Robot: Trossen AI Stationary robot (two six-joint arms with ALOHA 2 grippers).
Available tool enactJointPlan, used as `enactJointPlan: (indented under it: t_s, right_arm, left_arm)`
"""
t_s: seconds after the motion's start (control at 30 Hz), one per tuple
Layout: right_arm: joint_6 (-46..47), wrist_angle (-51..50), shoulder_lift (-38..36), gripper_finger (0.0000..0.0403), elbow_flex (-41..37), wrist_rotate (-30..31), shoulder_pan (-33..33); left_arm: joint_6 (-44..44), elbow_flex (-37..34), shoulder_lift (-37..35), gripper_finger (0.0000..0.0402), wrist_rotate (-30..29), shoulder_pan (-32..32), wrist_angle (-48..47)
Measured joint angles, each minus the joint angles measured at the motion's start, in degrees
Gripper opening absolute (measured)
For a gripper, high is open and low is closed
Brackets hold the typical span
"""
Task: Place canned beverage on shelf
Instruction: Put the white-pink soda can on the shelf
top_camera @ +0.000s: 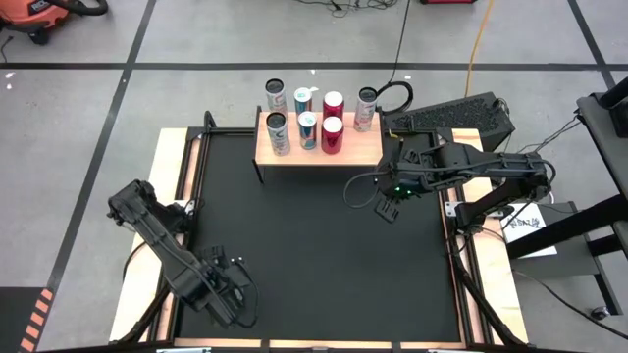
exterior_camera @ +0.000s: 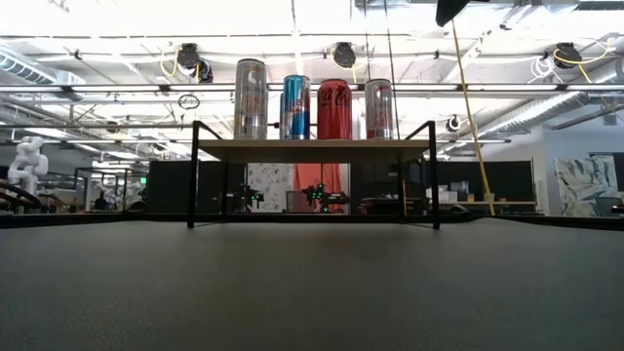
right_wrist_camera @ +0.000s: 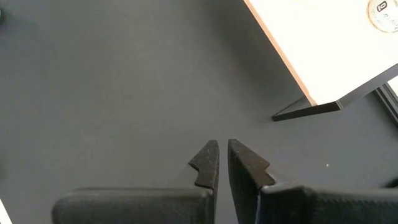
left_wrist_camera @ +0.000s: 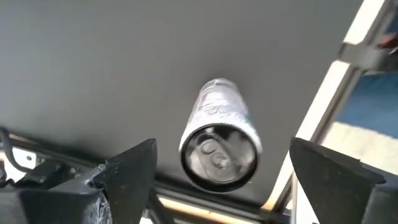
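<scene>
A silver can (left_wrist_camera: 219,134) stands upright on the black mat (top_camera: 314,245) near the table's near left corner. My left gripper (left_wrist_camera: 222,143) hangs above it, pointing down and open, one finger on each side of the can's top without touching. In the high view my left gripper (top_camera: 231,294) hides the can. The shelf (top_camera: 319,147), a light-wood board on black legs, stands at the mat's far edge and carries several upright cans (exterior_camera: 312,102). My right gripper (top_camera: 390,208) hovers shut over the mat, by the shelf's right leg (right_wrist_camera: 308,109).
The mat lies in a wooden frame (top_camera: 177,196) with black rails. A black keyboard-like box (top_camera: 451,116) and a cable sit behind the right arm at the far right. White papers (top_camera: 525,226) lie at the table's right edge.
</scene>
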Motion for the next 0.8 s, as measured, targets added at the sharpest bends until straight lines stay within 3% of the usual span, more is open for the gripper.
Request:
enactJointPlan:
  t_s: [0.27, 0.8]
  right_arm:
    - [0.0, 0.02, 0.0, 0.0018, 0.02, 0.0, 0.0]
    - [0.0, 0.02, 0.02, 0.0018, 0.02, 0.0, 0.0]
  left_arm:
    - [0.08, -5.59, -0.07, 0.0354, 2.07, -0.74, 0.16]
    - [3.05, -14.84, -0.07, 0.0354, 2.92, -0.97, 9.59]
